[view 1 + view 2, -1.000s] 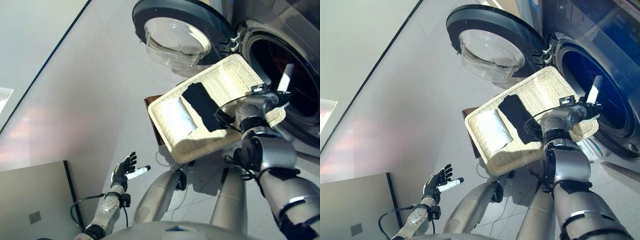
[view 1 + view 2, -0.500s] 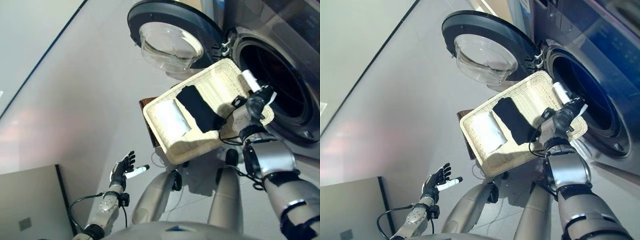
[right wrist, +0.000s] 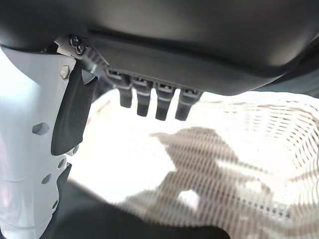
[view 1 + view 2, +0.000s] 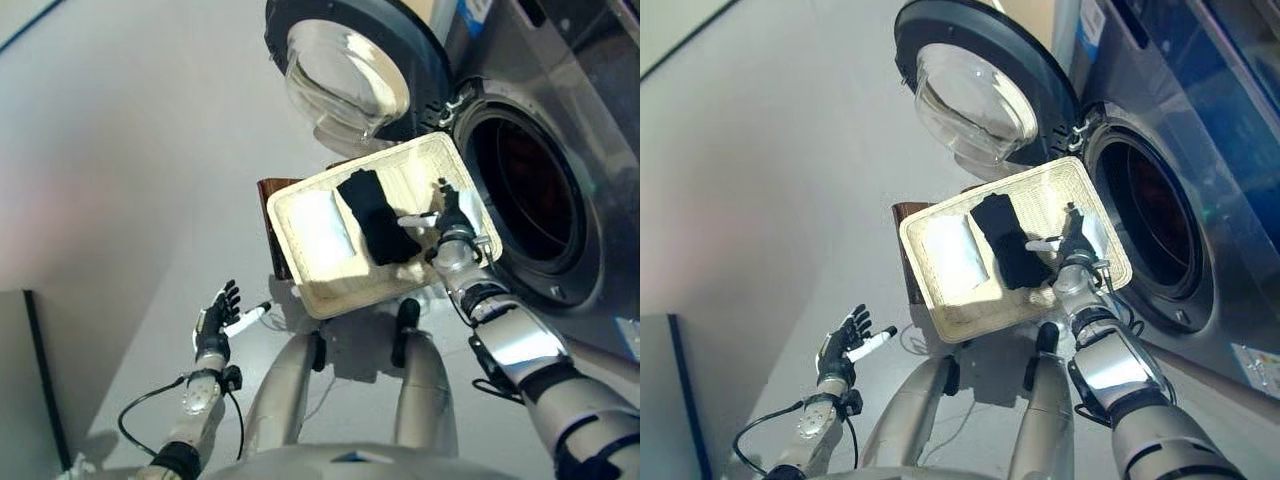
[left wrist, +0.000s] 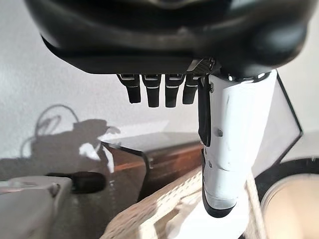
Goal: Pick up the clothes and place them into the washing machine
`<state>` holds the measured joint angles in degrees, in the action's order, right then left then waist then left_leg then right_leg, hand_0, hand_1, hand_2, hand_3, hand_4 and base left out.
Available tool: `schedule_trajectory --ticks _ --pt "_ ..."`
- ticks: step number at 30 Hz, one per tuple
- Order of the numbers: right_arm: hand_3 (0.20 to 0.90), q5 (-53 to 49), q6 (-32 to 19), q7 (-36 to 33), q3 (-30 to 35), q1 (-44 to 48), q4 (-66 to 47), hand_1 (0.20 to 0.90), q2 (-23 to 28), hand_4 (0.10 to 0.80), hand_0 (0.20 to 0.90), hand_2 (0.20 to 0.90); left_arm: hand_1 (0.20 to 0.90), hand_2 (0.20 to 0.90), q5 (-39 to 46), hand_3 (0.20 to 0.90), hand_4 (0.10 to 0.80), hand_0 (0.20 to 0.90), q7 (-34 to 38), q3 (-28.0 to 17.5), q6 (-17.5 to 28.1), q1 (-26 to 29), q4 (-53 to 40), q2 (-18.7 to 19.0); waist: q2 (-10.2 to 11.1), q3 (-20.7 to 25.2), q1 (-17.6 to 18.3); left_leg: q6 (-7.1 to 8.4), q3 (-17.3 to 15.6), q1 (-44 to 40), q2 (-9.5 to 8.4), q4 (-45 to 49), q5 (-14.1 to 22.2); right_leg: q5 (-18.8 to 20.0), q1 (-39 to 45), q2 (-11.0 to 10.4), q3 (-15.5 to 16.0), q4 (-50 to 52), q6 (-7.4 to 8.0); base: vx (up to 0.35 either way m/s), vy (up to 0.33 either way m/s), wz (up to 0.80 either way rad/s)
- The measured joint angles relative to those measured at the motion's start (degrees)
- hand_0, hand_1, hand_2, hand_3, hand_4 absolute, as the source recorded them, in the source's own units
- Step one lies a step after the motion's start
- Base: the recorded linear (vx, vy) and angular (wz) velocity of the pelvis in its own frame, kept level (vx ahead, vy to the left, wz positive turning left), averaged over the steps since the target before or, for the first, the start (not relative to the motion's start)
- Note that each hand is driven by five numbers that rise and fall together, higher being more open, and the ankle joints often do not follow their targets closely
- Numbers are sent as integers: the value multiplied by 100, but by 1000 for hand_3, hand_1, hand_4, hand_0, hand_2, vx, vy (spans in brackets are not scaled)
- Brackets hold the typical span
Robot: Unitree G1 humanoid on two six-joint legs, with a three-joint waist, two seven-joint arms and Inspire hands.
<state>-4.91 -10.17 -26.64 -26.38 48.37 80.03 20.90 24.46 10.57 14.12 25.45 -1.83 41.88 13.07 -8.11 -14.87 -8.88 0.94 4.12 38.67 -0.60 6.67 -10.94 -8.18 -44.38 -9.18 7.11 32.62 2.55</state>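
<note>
A pale woven basket sat on a dark brown stand on the grey floor, directly in front of the washing machine. The machine's round door was swung fully open, its glass bowl facing out, and the dark drum opening lay just past the basket's far end.

Two pieces of clothing lay inside the basket, side by side with a narrow gap between them: a white folded cloth at the end nearer the stand, and a black garment stretched across the middle.

The right hand was over the basket's end nearest the drum, beside the black garment, its white-covered thumb pointing toward that garment. In the right wrist view the fingers hung fairly straight above the wicker weave, the thumb stood apart from them, and nothing was gripped; the black garment showed as a dark patch by the thumb. Whether the hand touched the cloth could not be told.

The left hand was low at the robot's left side, well apart from the basket, fingers spread and relaxed, thumb out, holding nothing
</note>
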Motion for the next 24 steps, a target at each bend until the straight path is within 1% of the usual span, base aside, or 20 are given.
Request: schedule_trajectory --ticks 1,3,5,7,9,10,11,12,13,15,17,18,19,20,21,22,24 --pt "900 17 16 -18 -2 56 90 900 -18 800 900 900 900 900 0 900 800 900 16 -8 0 12 -19 19 38 -27 -90 1 17 11 -10 6 -1 -3 2 -1 21 15 1 75 -25 16" --pt "900 65 39 -105 -5 171 279 900 -37 800 900 900 900 900 0 900 800 900 70 -30 -1 24 -91 27 61 -56 -132 12 66 68 -12 42 6 -22 -13 0 74 17 8 -24 -5 14" --pt "900 120 99 -156 -20 291 479 900 -88 800 900 900 900 900 2 900 800 900 147 -60 -4 97 -125 70 105 -122 -176 -13 142 147 -25 126 40 -104 -8 -42 160 51 -28 14 -7 23" --pt "900 120 183 -213 -35 478 641 900 -195 800 900 900 900 900 0 900 800 900 196 -63 -3 138 -266 168 184 -243 -208 29 186 241 -48 316 84 -124 -27 -65 205 166 -62 -53 3 17" --pt "900 124 252 -229 -53 661 674 900 -169 800 900 900 900 900 -2 900 800 900 199 -64 -4 266 -381 206 197 -338 -281 47 272 491 -71 650 193 -189 -140 -97 287 333 -92 -58 9 21" --pt "900 124 273 -243 -64 765 731 900 -173 800 900 900 900 900 -3 900 800 900 207 -67 -17 322 -468 218 201 -388 -308 64 314 633 -135 857 259 -252 -219 -134 322 508 -96 -52 36 31" --pt "900 124 280 -244 -41 822 737 900 -169 800 900 900 900 900 -8 900 800 900 209 -78 -16 356 -574 231 208 -423 -318 67 347 765 -158 1044 321 -326 -313 -215 346 633 -106 -26 46 32" --pt "900 124 280 -244 -41 863 735 900 -174 800 900 900 900 900 -34 900 800 900 209 -113 -16 378 -659 235 206 -459 -345 67 378 876 -197 1188 369 -382 -364 -237 386 746 -129 -27 43 34" --pt "900 130 280 -243 -47 881 737 900 -177 800 900 900 900 900 -44 900 800 900 209 -153 -16 404 -715 234 206 -485 -353 74 406 998 -229 1371 430 -439 -441 -302 413 910 -97 -17 37 27" --pt "900 234 286 -243 -43 905 759 900 -173 800 900 900 900 900 -54 900 800 900 215 -216 -19 482 -740 240 206 -565 -433 69 415 1154 -242 1644 556 -559 -524 -338 443 1096 -168 -16 32 15" --pt "900 280 311 -243 -64 968 861 900 -187 800 900 900 900 900 -86 900 800 900 240 -224 -22 514 -779 256 200 -596 -476 44 421 1294 -267 1763 598 -608 -639 -378 468 1227 -186 -23 43 12" --pt "900 314 395 -243 -63 1013 893 900 -180 800 900 900 900 900 -131 900 800 900 260 -217 -41 534 -784 253 161 -646 -483 44 415 1347 -293 1808 596 -625 -654 -401 498 1279 -183 -37 49 19" --pt "862 365 432 -248 -60 1076 1011 862 -172 773 862 862 900 900 -157 900 800 900 266 -210 -47 536 -812 253 158 -648 -515 43 415 1446 -315 1856 597 -648 -751 -433 499 1352 -187 -30 33 18" --pt "598 425 458 -368 -65 1150 1083 598 -170 584 598 598 900 900 -164 900 800 900 286 -208 -59 543 -844 256 154 -650 -529 44 416 1549 -315 1882 597 -652 -859 -455 504 1402 -193 -27 26 13" --pt "598 470 523 -519 -67 1231 1125 598 -140 584 598 598 900 900 -167 900 800 900 323 -197 -82 553 -878 255 153 -651 -562 44 417 1649 -325 1924 596 -652 -956 -471 516 1437 -196 -13 19 9" --pt "200 483 535 -585 -65 1266 1147 200 -118 300 200 200 900 900 -171 900 800 900 324 -196 -85 558 -881 256 154 -650 -571 44 420 1689 -320 1935 596 -652 -999 -476 515 1450 -196 -20 29 12" --pt "200 499 643 -603 -63 1355 1165 200 62 300 200 200 900 900 -202 900 800 900 331 -163 -139 565 -879 257 146 -663 -625 44 409 1765 -330 1948 593 -655 -1050 -507 521 1476 -191 -14 31 11"
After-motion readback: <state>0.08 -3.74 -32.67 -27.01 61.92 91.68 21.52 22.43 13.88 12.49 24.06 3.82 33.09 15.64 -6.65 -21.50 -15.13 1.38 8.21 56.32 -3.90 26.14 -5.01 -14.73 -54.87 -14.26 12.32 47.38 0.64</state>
